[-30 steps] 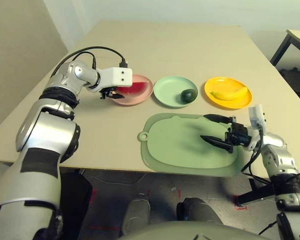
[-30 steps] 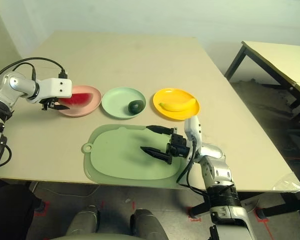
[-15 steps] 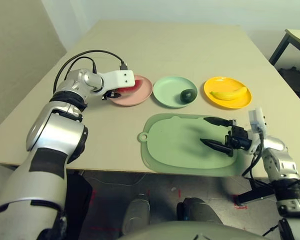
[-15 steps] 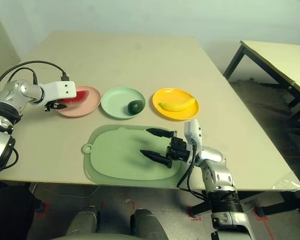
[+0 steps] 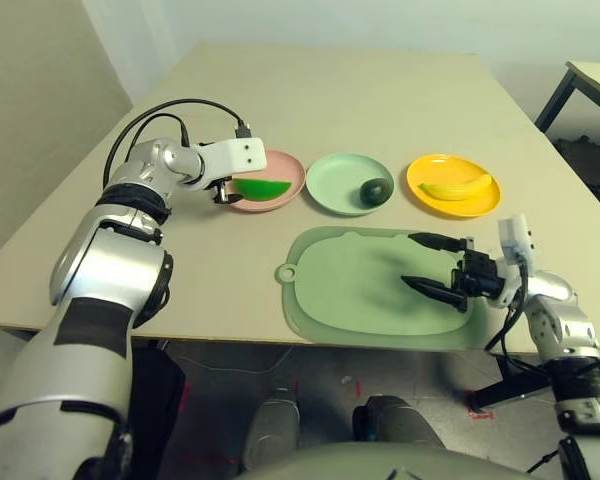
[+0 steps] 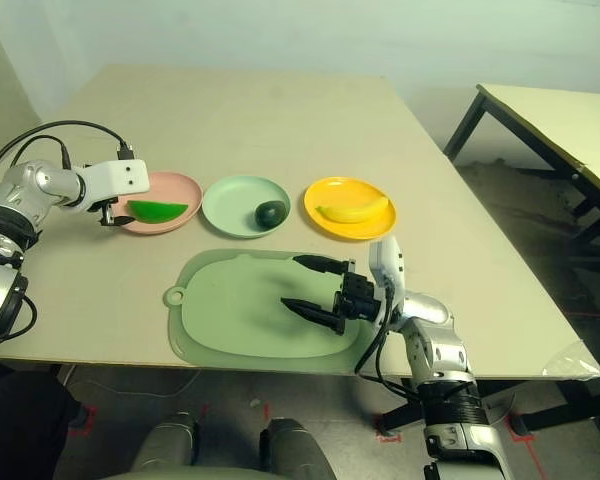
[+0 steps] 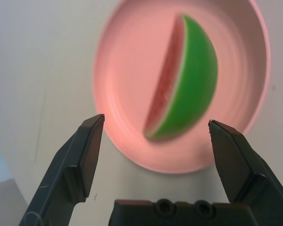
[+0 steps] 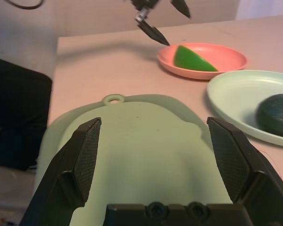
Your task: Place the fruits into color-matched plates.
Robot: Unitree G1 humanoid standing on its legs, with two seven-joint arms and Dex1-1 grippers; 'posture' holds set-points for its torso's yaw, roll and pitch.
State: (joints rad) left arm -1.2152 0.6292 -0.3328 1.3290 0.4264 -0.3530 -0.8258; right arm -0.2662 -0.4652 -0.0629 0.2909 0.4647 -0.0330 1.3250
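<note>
Beige worktop (image 5: 310, 110) ran far beyond three plates in a row. At left, the pink plate (image 5: 292, 180) held the watermelon wedge (image 5: 261, 188), green rind showing; the left pincer (image 7: 156, 118) stood open beside it. The mint plate (image 5: 337, 185) held the avocado (image 5: 376, 191); the right, yellow plate (image 5: 430, 168) held the banana (image 5: 456, 188). The right pincer (image 5: 408, 259) was open above the green mat (image 5: 350, 290), by the right edge.

There's the big green mat (image 5: 380, 285) lying flat near the front edge of the pale counter (image 5: 350, 110), ring tab on its left! And over on the right, a second table (image 6: 550, 125) on dark legs, standing well apart.
</note>
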